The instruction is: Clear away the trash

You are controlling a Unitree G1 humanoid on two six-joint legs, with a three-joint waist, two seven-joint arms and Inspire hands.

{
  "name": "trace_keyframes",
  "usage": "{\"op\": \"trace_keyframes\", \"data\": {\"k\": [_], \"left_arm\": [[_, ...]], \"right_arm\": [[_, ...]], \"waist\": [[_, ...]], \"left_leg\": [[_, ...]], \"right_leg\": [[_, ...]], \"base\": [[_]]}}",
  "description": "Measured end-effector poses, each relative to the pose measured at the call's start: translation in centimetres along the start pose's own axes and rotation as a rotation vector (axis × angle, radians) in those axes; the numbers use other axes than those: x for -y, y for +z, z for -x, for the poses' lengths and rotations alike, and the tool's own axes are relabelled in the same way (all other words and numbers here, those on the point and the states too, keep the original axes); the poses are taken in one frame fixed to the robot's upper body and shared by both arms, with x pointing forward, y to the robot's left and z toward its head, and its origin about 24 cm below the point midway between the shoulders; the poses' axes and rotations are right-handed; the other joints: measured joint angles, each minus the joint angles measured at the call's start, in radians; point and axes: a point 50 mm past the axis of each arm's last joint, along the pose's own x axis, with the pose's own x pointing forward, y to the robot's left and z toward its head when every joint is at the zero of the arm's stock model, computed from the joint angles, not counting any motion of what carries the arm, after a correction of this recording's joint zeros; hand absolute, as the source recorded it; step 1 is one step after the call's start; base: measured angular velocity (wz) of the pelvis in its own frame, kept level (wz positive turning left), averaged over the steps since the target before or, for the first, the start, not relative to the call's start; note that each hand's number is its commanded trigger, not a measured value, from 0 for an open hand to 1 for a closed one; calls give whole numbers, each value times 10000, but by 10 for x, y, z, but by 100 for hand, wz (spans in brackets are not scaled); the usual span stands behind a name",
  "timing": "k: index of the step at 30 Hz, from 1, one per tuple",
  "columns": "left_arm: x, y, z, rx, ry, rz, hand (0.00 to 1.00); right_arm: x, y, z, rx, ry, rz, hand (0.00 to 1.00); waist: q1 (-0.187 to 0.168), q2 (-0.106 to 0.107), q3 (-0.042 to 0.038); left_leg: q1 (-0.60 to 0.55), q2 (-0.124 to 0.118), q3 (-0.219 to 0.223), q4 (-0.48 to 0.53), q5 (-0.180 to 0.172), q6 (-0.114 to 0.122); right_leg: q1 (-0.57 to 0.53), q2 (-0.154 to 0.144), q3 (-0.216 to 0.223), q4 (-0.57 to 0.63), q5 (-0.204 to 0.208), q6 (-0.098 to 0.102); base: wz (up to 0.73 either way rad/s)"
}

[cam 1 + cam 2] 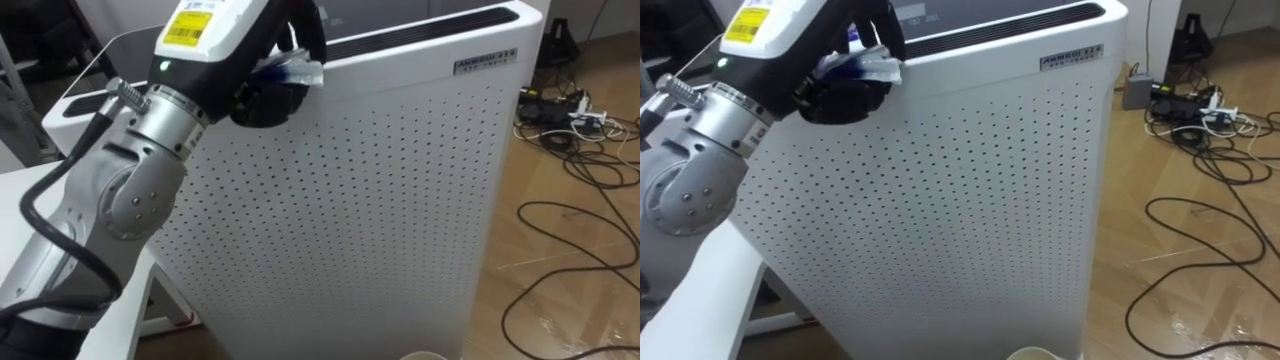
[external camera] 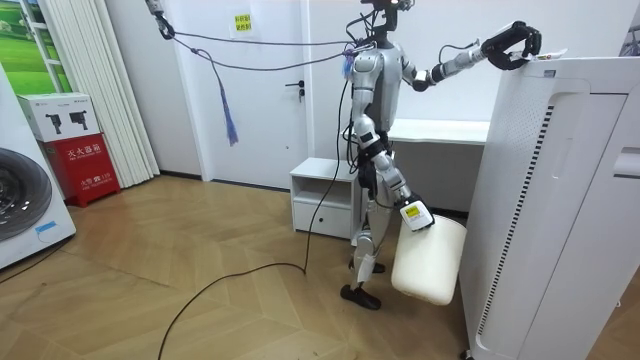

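Note:
A crumpled blue and clear plastic wrapper (image 1: 297, 69) (image 1: 868, 66) lies at the top front edge of the tall white air purifier (image 1: 400, 200). My left hand (image 1: 268, 95) (image 1: 845, 95) is raised to that edge, its dark fingers curled round the wrapper. In the room view my left hand (image 2: 517, 45) reaches over the purifier's top (image 2: 590, 70). My right hand (image 2: 414, 216) hangs low beside my leg and holds a white bin (image 2: 432, 258), tilted, by its rim. The bin's rim (image 1: 425, 354) peeks in at the bottom of the eye views.
I stand on wood floor, close against the purifier's perforated front. Black cables (image 1: 575, 250) and a power strip (image 1: 585, 118) lie on the floor to my right. A white desk (image 2: 440, 130) and a small white cabinet (image 2: 322, 195) stand behind me.

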Motion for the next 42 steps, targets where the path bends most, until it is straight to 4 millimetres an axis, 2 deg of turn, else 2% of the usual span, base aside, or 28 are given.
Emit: {"op": "trace_keyframes", "data": {"k": [11,20,26,31,36,38,40,42], "left_arm": [[0,1,-1,28,52,-69,100],[-3,7,2,201,257,303,100],[-6,13,13,324,519,2362,100],[-6,17,26,553,680,4679,100],[-3,30,38,1269,378,7091,100],[12,37,45,1478,-799,8383,100],[44,48,62,1279,-2957,9792,100],[57,56,70,1355,-4134,10496,100]], "right_arm": [[2,3,0,128,-69,34,100],[1,18,0,755,-134,-83,100],[-3,34,0,1448,25,-444,100],[-6,45,0,1833,1,-298,100],[-11,45,0,1835,47,-444,100],[-13,46,-1,1860,173,-484,100],[-14,50,-1,1955,316,-409,100],[-14,50,-1,1957,361,-359,100]], "waist": [[23,5,-6],[18,5,-27],[46,62,-114],[-22,-104,-102],[-12,-211,-164],[-6,-272,-166],[-20,-280,-164],[-1,-283,-162]], "left_leg": [[-17,-3,3,6,0,0],[-128,3,-5,33,0,-1],[-191,12,-118,-13,1,-1],[-196,13,-125,-15,1,0],[-283,-18,-128,101,3,5],[-294,-14,-127,125,3,5],[-341,-11,-127,162,3,5],[-414,2,-132,181,3,4]], "right_leg": [[-16,-6,-4,11,0,-1],[1,-20,-186,-64,3,-5],[37,-35,-298,-55,3,-6],[143,-121,-636,-70,-12,18],[237,-189,-796,-212,-8,49],[267,-195,-847,-221,-10,51],[213,-194,-840,-211,-10,50],[143,-179,-826,-200,-8,47]], "base": [[0],[5],[5],[10],[10],[9],[0],[0]]}}
